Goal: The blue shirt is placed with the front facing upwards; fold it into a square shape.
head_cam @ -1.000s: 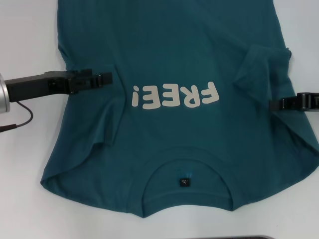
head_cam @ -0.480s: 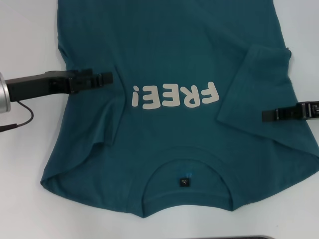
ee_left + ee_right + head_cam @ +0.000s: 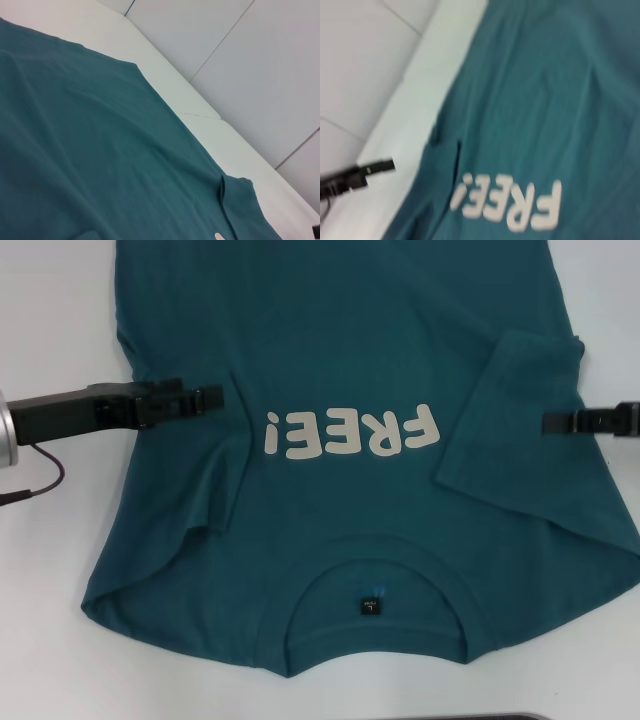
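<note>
Blue shirt (image 3: 340,360) lies front up on the white desk (image 3: 50,660), collar at 6 o'clock, hem running off past 12, so its long axis is 6–12. Right sleeve (image 3: 520,410) is already lapped inward; left sleeve side is too. Left tool (image 3: 212,397) hovers above the cloth at 9 o'clock of the FREE! lettering (image 3: 352,434), over the folded-in sleeve. Right tool (image 3: 548,422) sits at 3 o'clock over the flap. I can't tell either tool's grip state, open or closed.

The left gripper (image 3: 212,396) is reaching in level over the blue shirt's (image 3: 340,350) left edge; I can't tell if its fingers are open or closed. The right gripper (image 3: 548,422) is hanging over the shirt's right edge, holding nothing; I can't tell if its fingers are open or closed either.
</note>
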Controlling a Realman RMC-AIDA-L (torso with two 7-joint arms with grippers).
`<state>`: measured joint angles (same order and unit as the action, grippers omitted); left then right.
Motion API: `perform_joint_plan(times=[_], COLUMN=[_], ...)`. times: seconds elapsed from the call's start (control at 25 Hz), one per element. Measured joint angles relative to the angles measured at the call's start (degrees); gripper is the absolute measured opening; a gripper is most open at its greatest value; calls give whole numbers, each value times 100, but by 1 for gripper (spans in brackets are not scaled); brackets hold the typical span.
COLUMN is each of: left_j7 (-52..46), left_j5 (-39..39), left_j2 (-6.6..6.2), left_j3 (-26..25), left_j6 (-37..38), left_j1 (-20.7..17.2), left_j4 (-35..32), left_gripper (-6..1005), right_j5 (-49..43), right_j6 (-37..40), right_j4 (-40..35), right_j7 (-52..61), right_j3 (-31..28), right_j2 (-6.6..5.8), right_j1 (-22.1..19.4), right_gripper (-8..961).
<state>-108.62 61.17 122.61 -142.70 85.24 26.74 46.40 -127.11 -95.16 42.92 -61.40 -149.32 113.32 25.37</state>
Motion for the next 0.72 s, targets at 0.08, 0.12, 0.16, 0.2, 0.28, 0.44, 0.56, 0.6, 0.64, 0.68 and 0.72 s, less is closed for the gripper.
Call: perform_joint_plan(times=[0.08,0.12,0.16,0.2,0.28,0.44,0.56,0.6,0.64,0.68,0.72], left_j7=[0,0,0,0,0,0,0,0,0,0,0], left_j5=[0,0,0,0,0,0,0,0,0,0,0], left_j2=[-1,-2,-1,-1,-1,-6,-35,-43,-56,-68,-84], left_j3=[-3,-4,-4,-4,-4,-4,-4,-4,-4,-4,-4], left_j6=[29,36,40,44,54,85,97,97,98,98,99], left_j1=[-7,-8,-8,-9,-12,-19,-20,-20,-20,-20,-15], left_j4=[24,29,31,33,34,53,67,68,70,70,70], left_gripper=[884,884,884,884,884,884,884,884,884,884,884], right_j5=[177,267,367,436,542,721,1093,1279,1422,1531,1627], right_j6=[3,4,1,-4,-7,18,13,11,12,16,25], right_j4=[-21,-31,-57,-94,-194,-390,-458,-513,-568,-627,-688], right_j7=[-249,-408,-596,-745,-1034,-1541,-2075,-2327,-2523,-2672,-2813], right_j3=[-145,-216,-280,-313,-353,-489,-761,-861,-912,-949,-968], right_j2=[25,47,78,98,119,142,245,307,340,361,378], right_j1=[-53,-79,-113,-136,-172,-220,-326,-379,-414,-442,-463], right_gripper=[431,446,461,476,507,567,638,661,685,708,732])
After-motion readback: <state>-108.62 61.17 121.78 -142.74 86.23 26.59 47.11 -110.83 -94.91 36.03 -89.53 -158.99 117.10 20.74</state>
